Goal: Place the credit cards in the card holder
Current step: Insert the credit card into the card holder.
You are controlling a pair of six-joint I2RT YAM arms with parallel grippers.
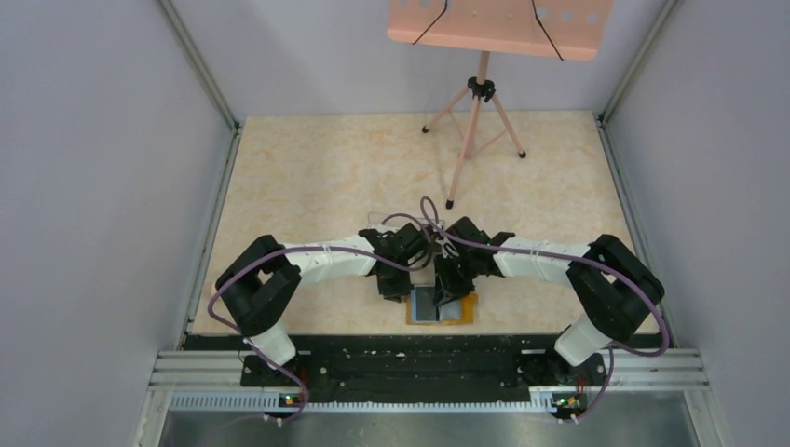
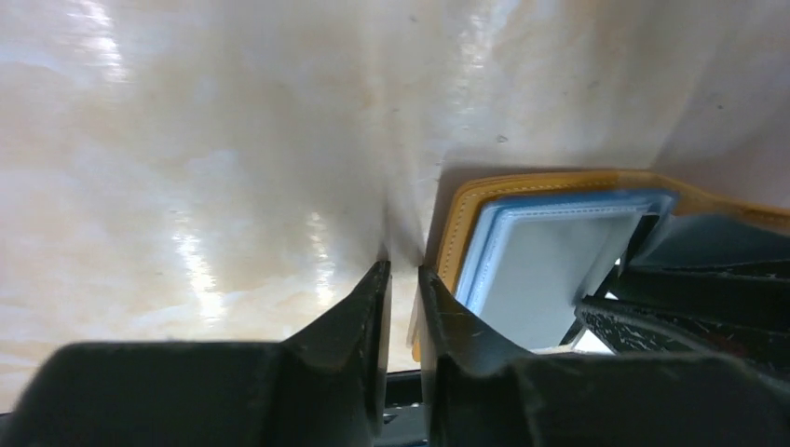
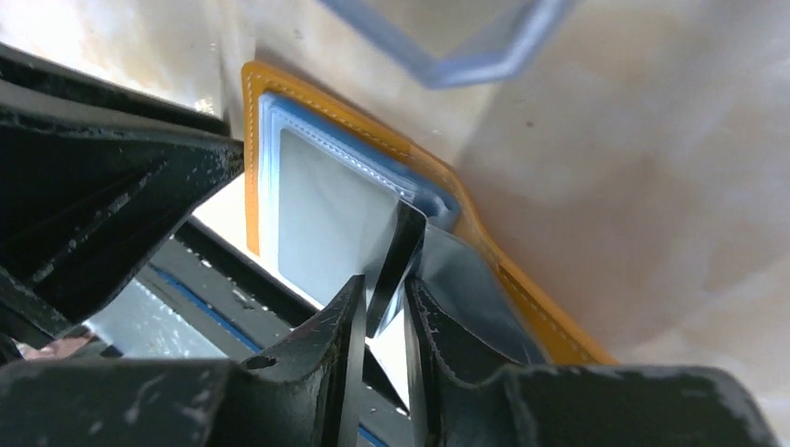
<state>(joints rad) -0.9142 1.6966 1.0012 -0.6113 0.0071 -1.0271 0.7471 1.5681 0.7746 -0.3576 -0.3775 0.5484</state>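
The orange card holder (image 1: 463, 312) lies open at the near table edge, blue-grey pockets up; it also shows in the left wrist view (image 2: 559, 270) and the right wrist view (image 3: 326, 205). My right gripper (image 3: 384, 289) is over it (image 1: 447, 293), part open around a dark credit card (image 3: 396, 256) standing edge-on, the card's far end at the pocket's edge. My left gripper (image 2: 402, 272) is at the holder's left edge (image 1: 396, 287), jaws almost together, with the orange edge just right of them. Other cards are hidden.
A clear plastic box (image 3: 447, 56) lies just beyond the holder. A pink music stand on a tripod (image 1: 475, 121) stands at the back of the table. The black mounting rail (image 1: 419, 358) runs right in front of the holder's near edge.
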